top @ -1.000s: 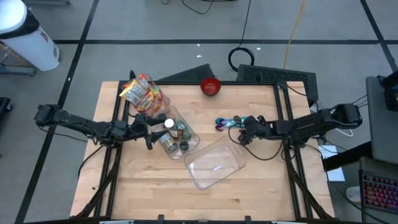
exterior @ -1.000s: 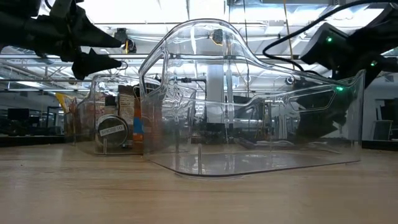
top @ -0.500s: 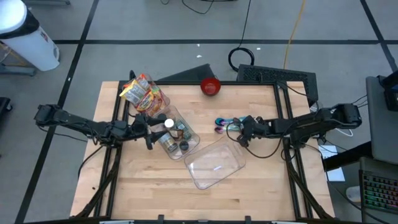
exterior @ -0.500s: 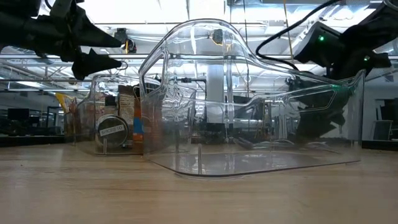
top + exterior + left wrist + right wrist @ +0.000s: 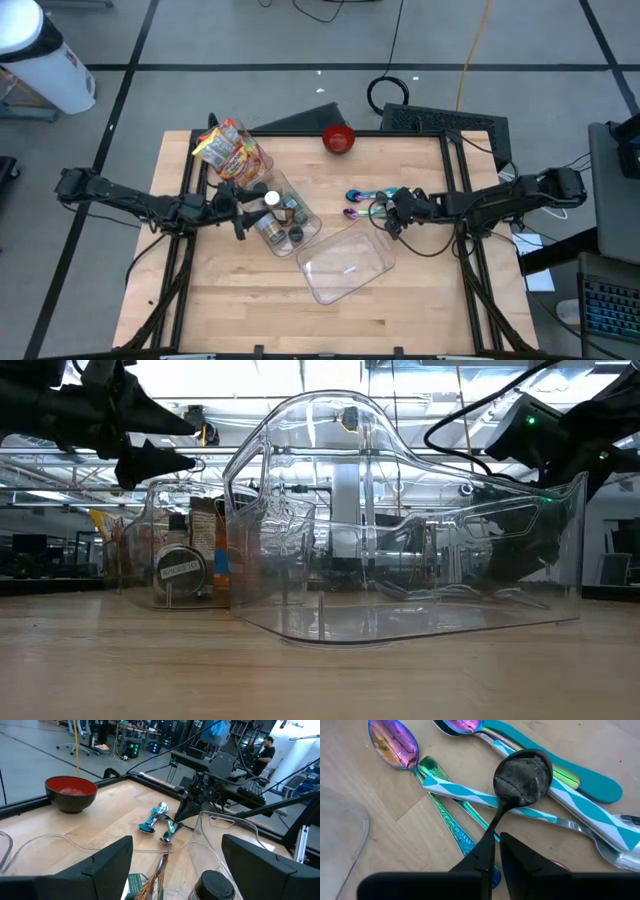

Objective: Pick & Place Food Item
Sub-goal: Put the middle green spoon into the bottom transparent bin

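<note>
1. The right gripper (image 5: 393, 213) closed from a part-open stance; its fingers (image 5: 487, 855) now pinched the handle of a black spoon (image 5: 522, 772).
2. The right gripper shifted slightly over the spoon cluster (image 5: 362, 202): toward the table's middle at the half-second mark, then back a little.
3. The iridescent spoons showed more fully beside the gripper than before.

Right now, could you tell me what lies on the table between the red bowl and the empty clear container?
In the high view, the spoons lie between the red bowl and the empty clear container, with the right gripper at them.
</note>
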